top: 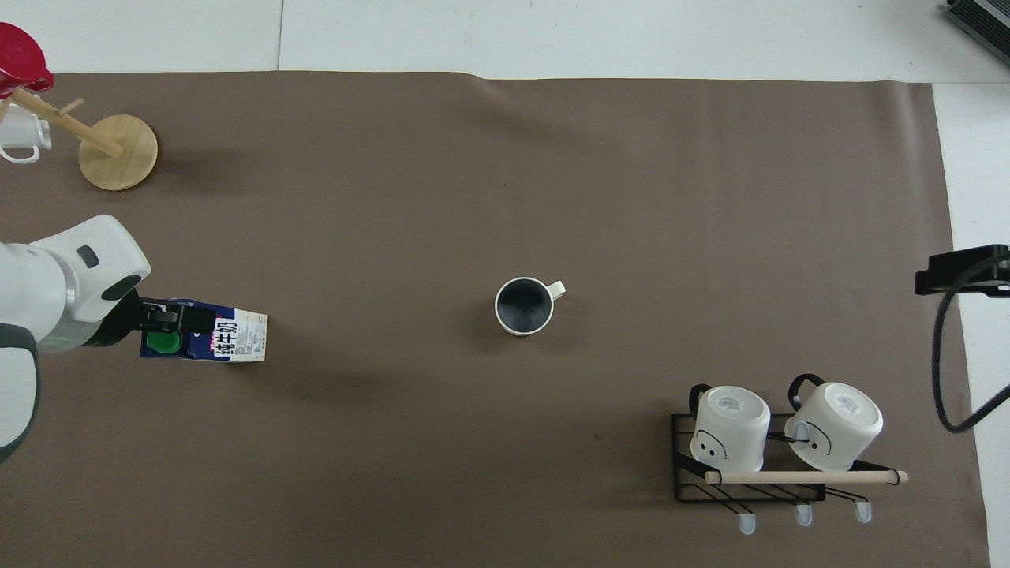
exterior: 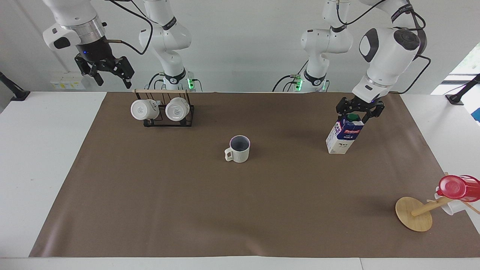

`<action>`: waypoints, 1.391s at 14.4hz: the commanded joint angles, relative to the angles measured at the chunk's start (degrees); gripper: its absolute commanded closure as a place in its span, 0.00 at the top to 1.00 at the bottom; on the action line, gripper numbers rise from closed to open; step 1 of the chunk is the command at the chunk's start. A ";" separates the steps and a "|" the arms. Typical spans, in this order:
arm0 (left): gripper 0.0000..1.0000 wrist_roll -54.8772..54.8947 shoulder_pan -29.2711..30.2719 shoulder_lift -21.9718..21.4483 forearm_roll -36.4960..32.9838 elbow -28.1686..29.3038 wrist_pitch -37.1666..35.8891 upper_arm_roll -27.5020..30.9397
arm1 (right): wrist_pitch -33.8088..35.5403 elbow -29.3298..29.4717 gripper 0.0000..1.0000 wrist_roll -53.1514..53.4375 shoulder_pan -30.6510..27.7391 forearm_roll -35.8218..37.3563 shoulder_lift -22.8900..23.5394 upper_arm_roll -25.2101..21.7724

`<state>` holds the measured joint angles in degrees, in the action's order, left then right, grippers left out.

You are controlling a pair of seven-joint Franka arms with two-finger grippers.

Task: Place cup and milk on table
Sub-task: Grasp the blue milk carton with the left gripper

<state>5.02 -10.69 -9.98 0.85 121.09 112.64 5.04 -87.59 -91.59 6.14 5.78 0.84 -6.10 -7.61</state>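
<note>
Brown-sheeted table: one cup mid-sheet; one milk upright toward left arm's end, left gripper spread, apparently clear above its cap; right gripper spread, raised; two rack mugs.

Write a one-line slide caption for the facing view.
Cup and milk stand on table; left gripper open above milk.

Two white mugs hang on a black wire rack at eleven o'clock of the facing view. A red cup hangs on a wooden stand at four o'clock.
</note>
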 commanded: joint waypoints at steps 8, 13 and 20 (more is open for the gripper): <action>1.00 2.88 -0.65 -3.55 -2.87 5.12 3.29 0.50 | 3.12 3.87 1.00 -1.40 0.37 1.01 0.65 0.93; 1.00 3.94 -0.47 -4.17 -2.87 6.44 4.17 0.67 | 3.12 3.87 1.00 -1.40 -0.07 1.00 0.65 0.84; 1.00 4.29 -0.47 -5.23 -2.96 9.34 6.45 0.76 | 3.12 3.87 1.00 -1.40 -0.07 0.91 0.65 0.84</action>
<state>8.46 -10.92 -13.05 -0.93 128.04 117.35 5.37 -85.51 -88.68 6.14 6.34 2.59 -5.99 -6.79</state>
